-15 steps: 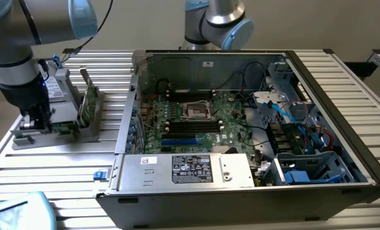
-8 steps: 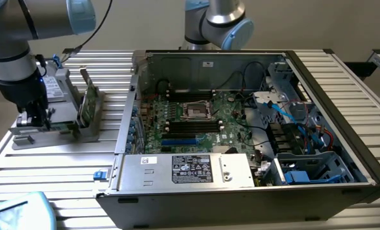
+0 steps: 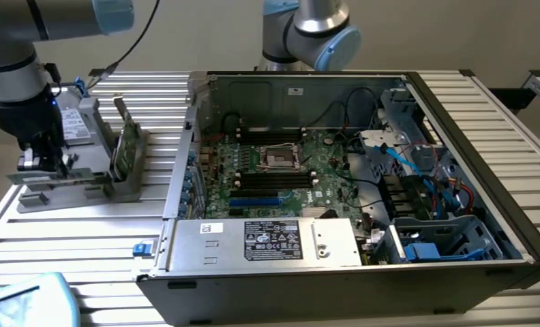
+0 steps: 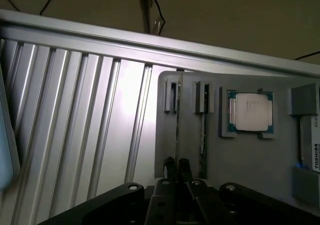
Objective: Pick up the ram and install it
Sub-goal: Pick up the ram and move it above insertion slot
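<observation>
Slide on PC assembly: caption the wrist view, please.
Gripper pinches the thin green ram stick edge-on, near a square silver processor chip in a grey holder.

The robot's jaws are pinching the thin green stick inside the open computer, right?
Not quite. The jaws are pinching the ram, but not inside the computer. It is just above the gray tray, to the exterior view's left of the open computer case. The exterior view shows this.

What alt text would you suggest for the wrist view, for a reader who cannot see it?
The gripper has its fingers closed on the ram, seen edge-on against a grey parts holder. Beside it sit a second stick and a square silver processor chip; the holder rests on a ribbed metal table.
</observation>
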Robot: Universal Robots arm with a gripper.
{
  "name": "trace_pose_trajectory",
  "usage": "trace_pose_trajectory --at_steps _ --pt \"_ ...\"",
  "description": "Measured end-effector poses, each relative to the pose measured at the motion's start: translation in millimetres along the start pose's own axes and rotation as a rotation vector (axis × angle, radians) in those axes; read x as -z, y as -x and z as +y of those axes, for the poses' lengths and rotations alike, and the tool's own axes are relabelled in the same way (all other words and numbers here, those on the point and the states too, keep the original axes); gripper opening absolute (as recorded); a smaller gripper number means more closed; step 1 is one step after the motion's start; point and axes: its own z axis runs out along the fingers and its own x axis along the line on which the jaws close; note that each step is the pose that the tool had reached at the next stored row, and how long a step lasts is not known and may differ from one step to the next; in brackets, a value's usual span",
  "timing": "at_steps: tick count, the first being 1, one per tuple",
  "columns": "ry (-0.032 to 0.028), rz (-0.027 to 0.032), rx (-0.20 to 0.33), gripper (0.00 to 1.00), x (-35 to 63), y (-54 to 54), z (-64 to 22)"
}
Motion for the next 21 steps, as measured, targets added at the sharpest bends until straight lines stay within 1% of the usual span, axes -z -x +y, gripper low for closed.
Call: trace_pose_trajectory --at_steps 3,6,10,21 --pt "0.0016 0.0001 0.0 0.14 10.4 0.0 -1.5" --pt "0.0036 -0.0001 0.0 0.14 23.6 0.1 -2.4" --pt "0.0048 -0.0003 0.0 0.14 42.4 0.2 -4.3" --pt "0.0085 -0.001 0.0 0.14 95.6 -1.0 -18.7"
